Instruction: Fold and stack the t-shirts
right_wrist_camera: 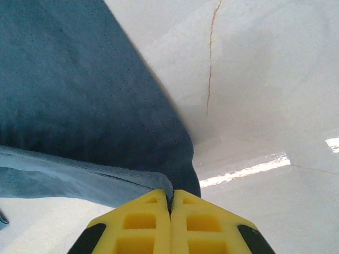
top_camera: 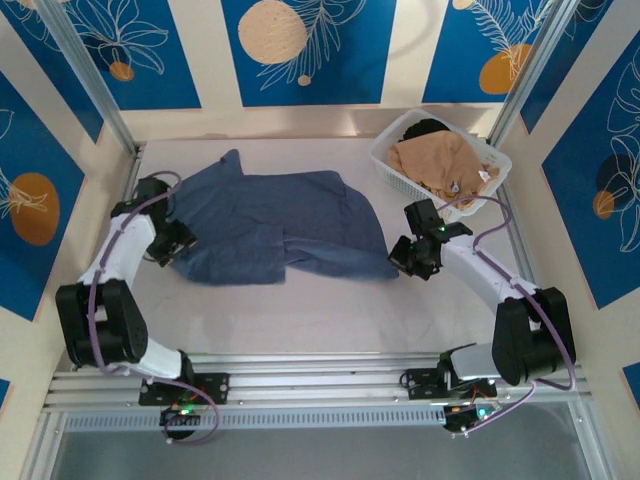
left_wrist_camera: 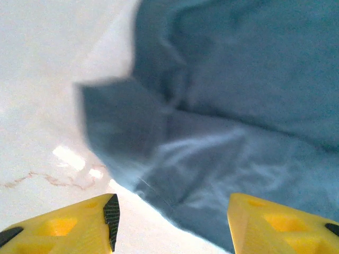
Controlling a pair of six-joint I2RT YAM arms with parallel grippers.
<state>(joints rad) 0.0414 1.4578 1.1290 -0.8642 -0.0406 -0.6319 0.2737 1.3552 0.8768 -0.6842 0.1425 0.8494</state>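
The slate-blue t-shirt (top_camera: 270, 230) lies spread and partly folded across the middle of the table. My left gripper (top_camera: 178, 243) hangs at its left edge, jaws open; in the left wrist view the yellow fingers (left_wrist_camera: 79, 227) stand apart over blurred blue cloth (left_wrist_camera: 222, 132), holding nothing. At the shirt's right corner my right gripper (top_camera: 405, 258) is shut on the blue t-shirt; its yellow fingertips (right_wrist_camera: 170, 203) pinch the hem (right_wrist_camera: 106, 180). A tan-beige t-shirt (top_camera: 440, 165) lies bunched in the basket.
The white lattice basket (top_camera: 395, 165) stands at the back right corner, close behind my right arm. Metal frame posts rise at both back corners. White tabletop (top_camera: 320, 320) lies bare in front of the shirt.
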